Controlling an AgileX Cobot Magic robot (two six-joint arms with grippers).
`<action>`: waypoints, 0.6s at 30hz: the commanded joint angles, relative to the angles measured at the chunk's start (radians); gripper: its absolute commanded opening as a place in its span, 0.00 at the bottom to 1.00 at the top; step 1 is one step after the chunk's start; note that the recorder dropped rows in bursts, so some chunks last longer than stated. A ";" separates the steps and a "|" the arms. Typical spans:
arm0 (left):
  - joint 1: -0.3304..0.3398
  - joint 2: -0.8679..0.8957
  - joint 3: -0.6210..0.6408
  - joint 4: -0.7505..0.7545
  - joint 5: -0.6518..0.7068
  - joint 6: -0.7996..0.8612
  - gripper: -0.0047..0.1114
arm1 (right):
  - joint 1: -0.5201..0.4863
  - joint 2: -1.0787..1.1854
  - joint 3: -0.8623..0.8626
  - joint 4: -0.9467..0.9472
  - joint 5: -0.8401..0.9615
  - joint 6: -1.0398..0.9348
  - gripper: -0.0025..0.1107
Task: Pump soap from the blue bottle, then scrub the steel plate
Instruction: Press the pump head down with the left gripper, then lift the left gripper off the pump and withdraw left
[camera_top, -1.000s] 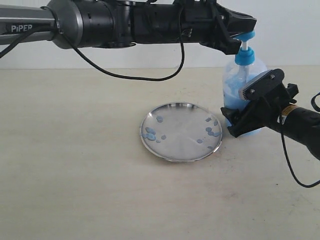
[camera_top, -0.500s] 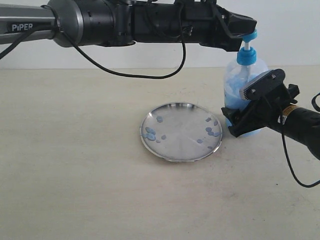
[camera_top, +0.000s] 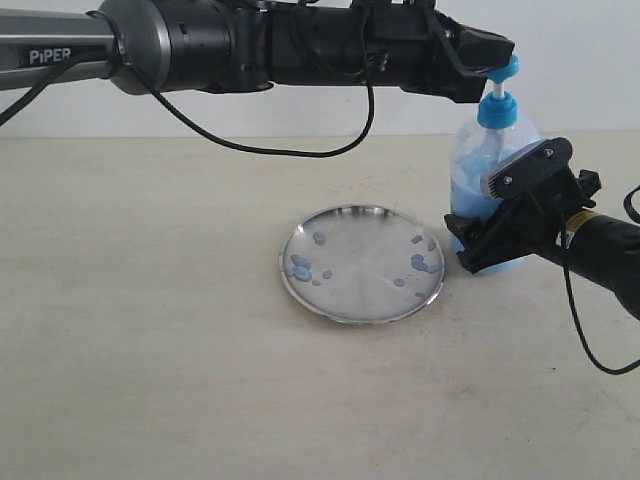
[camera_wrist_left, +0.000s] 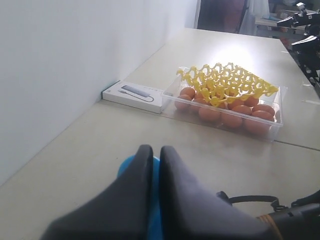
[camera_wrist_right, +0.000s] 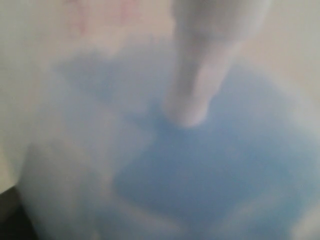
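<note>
The blue bottle (camera_top: 478, 172) stands upright on the table, right of the steel plate (camera_top: 362, 262), and is partly filled with light blue soap (camera_wrist_right: 210, 175). Small blue soap blobs (camera_top: 300, 264) speckle the plate. My left gripper (camera_top: 497, 55) reaches across from the left, shut, its tips on top of the blue pump head (camera_top: 505, 70). In the left wrist view the pump head (camera_wrist_left: 128, 165) shows under the closed left gripper (camera_wrist_left: 156, 150). My right gripper (camera_top: 478, 238) clamps the bottle's lower body. The right wrist view is filled by the blurred bottle and its white tube (camera_wrist_right: 195, 75).
A clear box of brown eggs (camera_wrist_left: 227, 107) with a yellow tray on top and a flat white box (camera_wrist_left: 134, 96) by the wall show in the left wrist view. Black cables (camera_top: 300, 150) hang from both arms. The plate's rim lies close to the right gripper.
The left gripper has lifted slightly and the pump head has risen with it. The right gripper, bottle and plate stay in place.
</note>
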 joint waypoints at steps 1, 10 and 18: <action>-0.005 0.043 0.049 0.120 -0.062 -0.026 0.08 | 0.001 0.010 0.010 -0.050 0.086 -0.027 0.02; -0.005 0.034 0.101 0.018 -0.072 0.026 0.08 | 0.001 0.010 0.010 -0.050 0.066 -0.028 0.02; -0.005 -0.128 0.069 -0.057 -0.196 0.162 0.08 | 0.001 0.010 0.010 -0.010 0.026 0.120 0.02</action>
